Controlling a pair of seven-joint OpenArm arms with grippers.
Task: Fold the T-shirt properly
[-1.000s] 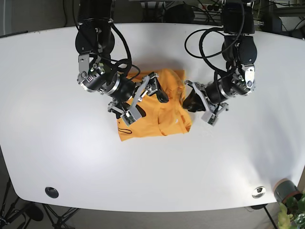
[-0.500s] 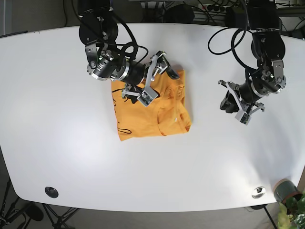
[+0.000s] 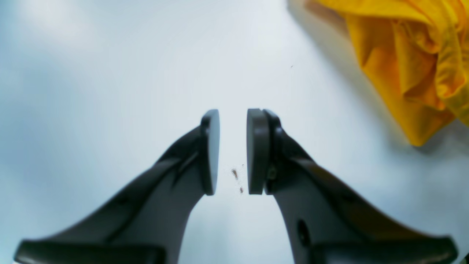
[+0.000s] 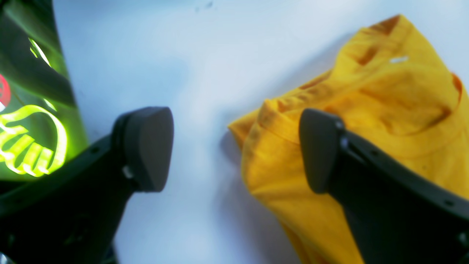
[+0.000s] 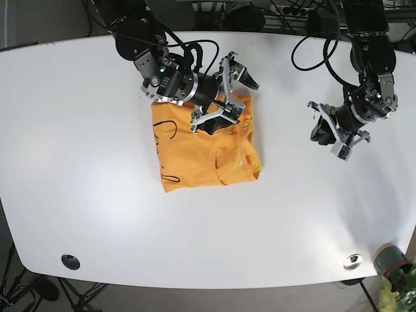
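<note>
The yellow-orange T-shirt [image 5: 201,156] lies folded into a rough rectangle at the middle of the white table [image 5: 97,195]. My right gripper [image 5: 231,91] hovers open over the shirt's far right corner. In the right wrist view the right gripper [image 4: 234,150] has one finger above the T-shirt [image 4: 366,121] and the other above bare table, holding nothing. My left gripper [image 5: 323,133] is well off to the right of the shirt. In the left wrist view the left gripper [image 3: 232,150] shows only a thin gap between its pads, with nothing between them, and the T-shirt [image 3: 414,73] at the upper right.
A small potted plant [image 5: 393,273] stands at the near right corner. Two round fittings [image 5: 70,262] [image 5: 353,261] sit near the table's front edge. Cables hang behind the table's far edge. A green glowing shape [image 4: 22,121] fills the left of the right wrist view.
The left gripper has drawn away from the shirt's right edge to the right. The right gripper moved from the shirt's middle up to its far right corner.
</note>
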